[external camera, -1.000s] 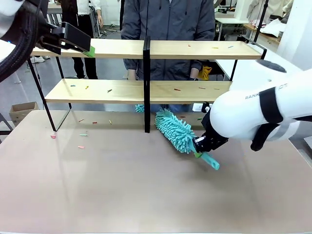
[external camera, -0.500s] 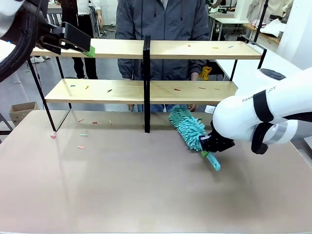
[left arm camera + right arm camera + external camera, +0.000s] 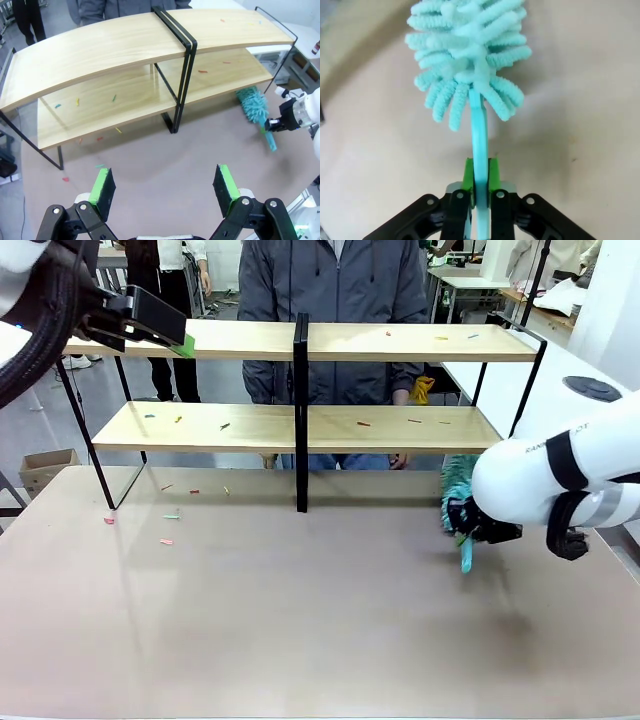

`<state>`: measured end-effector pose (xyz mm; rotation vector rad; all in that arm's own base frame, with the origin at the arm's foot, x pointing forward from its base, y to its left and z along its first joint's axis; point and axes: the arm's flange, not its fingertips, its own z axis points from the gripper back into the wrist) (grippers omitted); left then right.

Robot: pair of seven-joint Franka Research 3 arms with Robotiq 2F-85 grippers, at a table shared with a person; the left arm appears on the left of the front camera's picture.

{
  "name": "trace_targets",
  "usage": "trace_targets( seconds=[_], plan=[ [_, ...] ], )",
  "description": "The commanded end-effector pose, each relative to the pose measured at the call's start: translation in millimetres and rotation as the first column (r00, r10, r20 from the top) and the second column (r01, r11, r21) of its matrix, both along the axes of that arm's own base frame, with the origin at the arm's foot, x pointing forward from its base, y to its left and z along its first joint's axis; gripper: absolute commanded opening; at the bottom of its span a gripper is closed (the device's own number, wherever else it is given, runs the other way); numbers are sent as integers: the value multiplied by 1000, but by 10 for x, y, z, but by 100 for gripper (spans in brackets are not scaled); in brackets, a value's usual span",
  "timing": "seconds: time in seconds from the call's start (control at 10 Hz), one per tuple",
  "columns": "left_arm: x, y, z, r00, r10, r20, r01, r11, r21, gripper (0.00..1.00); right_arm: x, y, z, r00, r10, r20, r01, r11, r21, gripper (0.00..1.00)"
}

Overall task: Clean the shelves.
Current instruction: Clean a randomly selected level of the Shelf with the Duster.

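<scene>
The shelves stand across the far half of the table, two light-wood boards in a black frame with small coloured scraps scattered on both. My right gripper is shut on the handle of a teal fluffy duster. It holds the duster low over the table, under the lower board's right end. High at the left, by the upper board's left end, my left gripper is open and holds nothing.
A person in a grey jacket stands behind the shelves, hands near the lower board. Coloured scraps lie on the table at the left. A cardboard box sits on the floor at the left. White tables stand at the right.
My right arm has swung the duster rightward, from beside the centre post under the lower board to the rack's right end, and turned it more end-on. The left arm has not moved.
</scene>
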<state>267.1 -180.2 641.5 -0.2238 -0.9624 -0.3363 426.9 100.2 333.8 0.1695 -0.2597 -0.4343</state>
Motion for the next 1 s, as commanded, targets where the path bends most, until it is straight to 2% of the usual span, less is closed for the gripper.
trace_targets(
  seconds=[0.0,0.2,0.3,0.5,0.6,0.8,0.9],
  plan=[
    [-7,10,12,1000,0,6,0,1000,10,100,-533,66,7,996,-62,69,69,992,-109,12],
    [-7,10,12,1000,0,6,0,1000,10,100,-548,202,11,996,10,89,6,984,-180,12],
    [-7,10,12,1000,0,6,0,1000,10,100,-543,273,-8,995,79,67,-71,992,-108,12],
    [-7,10,12,1000,0,6,0,1000,10,100,-548,287,-10,990,129,55,-125,990,-71,12],
    [-7,10,12,1000,0,6,0,1000,10,100,-581,272,15,979,198,39,-199,980,16,12],
    [-7,10,12,1000,0,6,0,1000,10,100,-778,72,223,933,359,22,-357,916,183,12],
    [-7,10,12,1000,0,6,0,1000,10,100,-966,-134,395,892,452,0,-436,859,267,12]
  ],
)
